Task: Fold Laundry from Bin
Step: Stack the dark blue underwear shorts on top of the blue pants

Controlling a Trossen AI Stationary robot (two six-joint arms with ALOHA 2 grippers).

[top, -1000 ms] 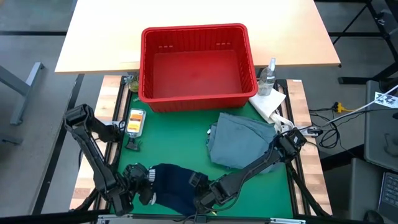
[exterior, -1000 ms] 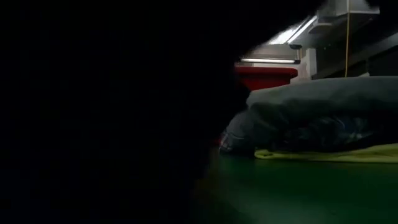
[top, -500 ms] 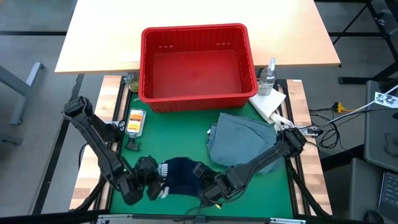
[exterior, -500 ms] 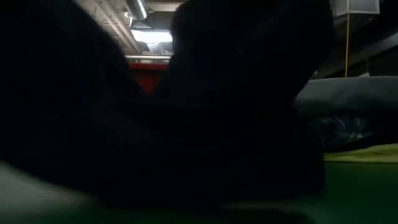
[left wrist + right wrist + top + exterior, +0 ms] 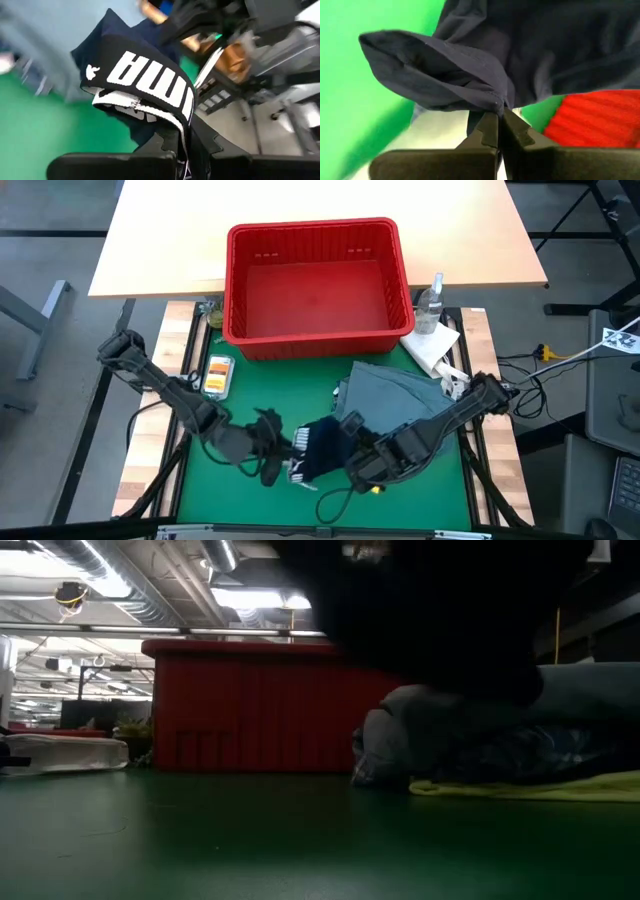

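Note:
The dark navy garment (image 5: 322, 444) hangs bunched between my two grippers over the green mat (image 5: 250, 500), near its middle. My left gripper (image 5: 278, 458) is shut on its black waistband with white letters (image 5: 145, 75). My right gripper (image 5: 352, 456) is shut on a hem. In the low view the navy garment (image 5: 450, 610) fills the top, clear of the mat. A grey-blue garment (image 5: 385, 395) lies folded at the right, on top of a plaid one (image 5: 525, 752) and a yellow one (image 5: 530, 788). The red bin (image 5: 315, 285) stands at the far side. My left gripper pinches the lettered waistband's edge (image 5: 181, 131) between its two fingers, coming slanting down from the table's left. The band folds over and runs away from the fingers, lifted off the mat. My right gripper pinches a stitched hem fold (image 5: 496, 102) of the navy garment between its fingertips (image 5: 487, 131), from above and the right, pointing steeply down. Several layers bunch at the pinch. The cloth hangs slack, clear of the mat.
A white paper towel (image 5: 432, 345) and a clear spray bottle (image 5: 430, 300) stand right of the bin. A small orange-and-white object (image 5: 217, 375) lies at the mat's left edge. A wooden table top (image 5: 170, 240) lies beyond the bin.
Both grippers have risen from the mat's near edge and gone toward its middle, the left one also toward the right while turning. The navy garment, flat on the mat before, is lifted clear and hangs bunched between them.

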